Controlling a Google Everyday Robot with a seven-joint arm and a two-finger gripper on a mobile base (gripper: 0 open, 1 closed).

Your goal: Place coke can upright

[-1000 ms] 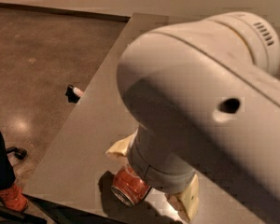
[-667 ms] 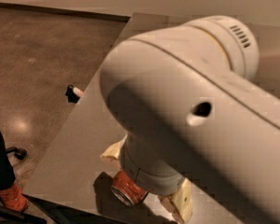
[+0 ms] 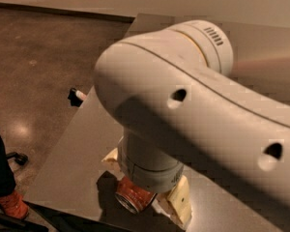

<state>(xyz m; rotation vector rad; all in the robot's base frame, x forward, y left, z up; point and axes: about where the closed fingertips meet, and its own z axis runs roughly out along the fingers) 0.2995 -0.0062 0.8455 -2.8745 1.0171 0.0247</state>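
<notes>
Well, can: the orange-red aluminium coke can with silver ends is low in the camera view, near the front edge of the flat grey surface
Can's pose: one silver end faces down-left toward the camera, so the long axis seems to run from there up and back under the wrist; it looks to be lying over or steeply tilted, not upright
Gripper: the cream-coloured gripper is at the end of the bulky white rounded robot arm, straight above and around the coke can
Gripper state: it is not clamped on the coke can but merely around it, still wide open and just starting to close
Key relation: the coke can is directly below the gripper, not off to a side, and its axis slants away from vertical
Step in hand: probably closing the gripper around the can to grasp it
Risk: a round can may roll toward the near edge if let go while tilted
Elsewhere: a small dark object with a pale tip is at the surface's left edge, well apart
</notes>
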